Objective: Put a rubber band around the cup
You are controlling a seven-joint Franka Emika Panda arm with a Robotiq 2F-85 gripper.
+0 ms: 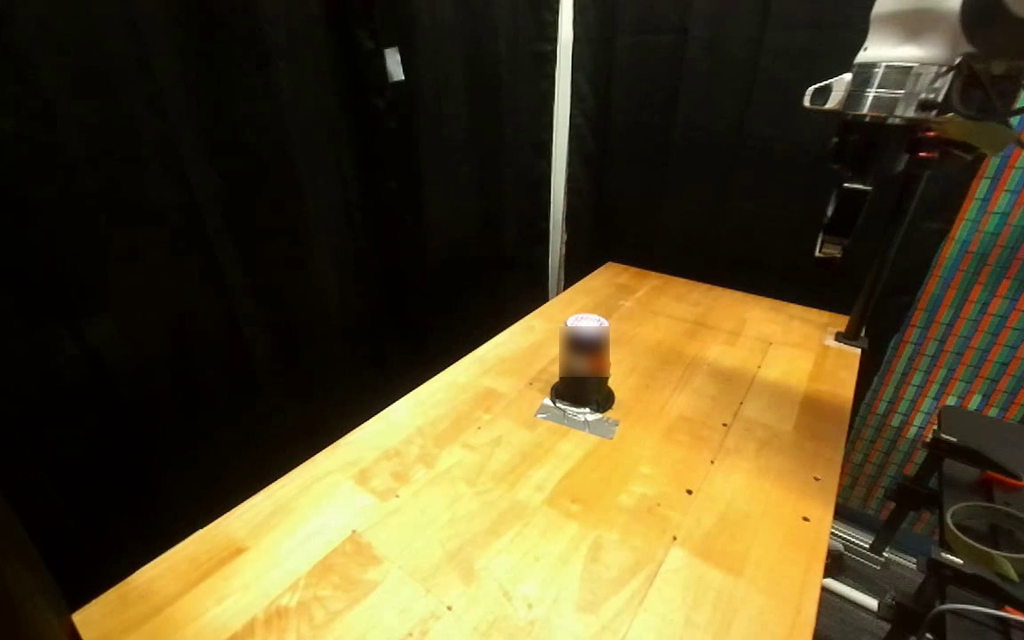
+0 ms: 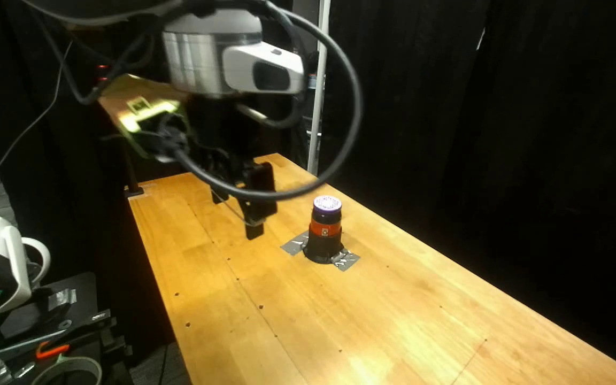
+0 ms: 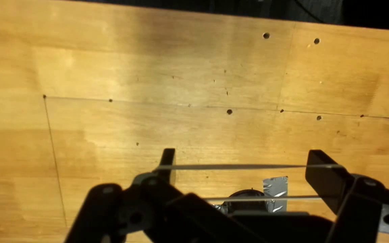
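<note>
Two spread jaws are holding the rubber band (image 3: 233,166) taut, presumably to clear the cup (image 2: 325,230) (tape (image 2: 293,244) left and right likely anchoring it).

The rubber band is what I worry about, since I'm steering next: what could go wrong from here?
Stretched between the open jaws, the rubber band could slacken and slip off if they close too far. In both exterior views the jaws hang to one side of the cup, so coming down uncentred might knock its top. The looped cable near the jaws might also brush the cup.
</note>
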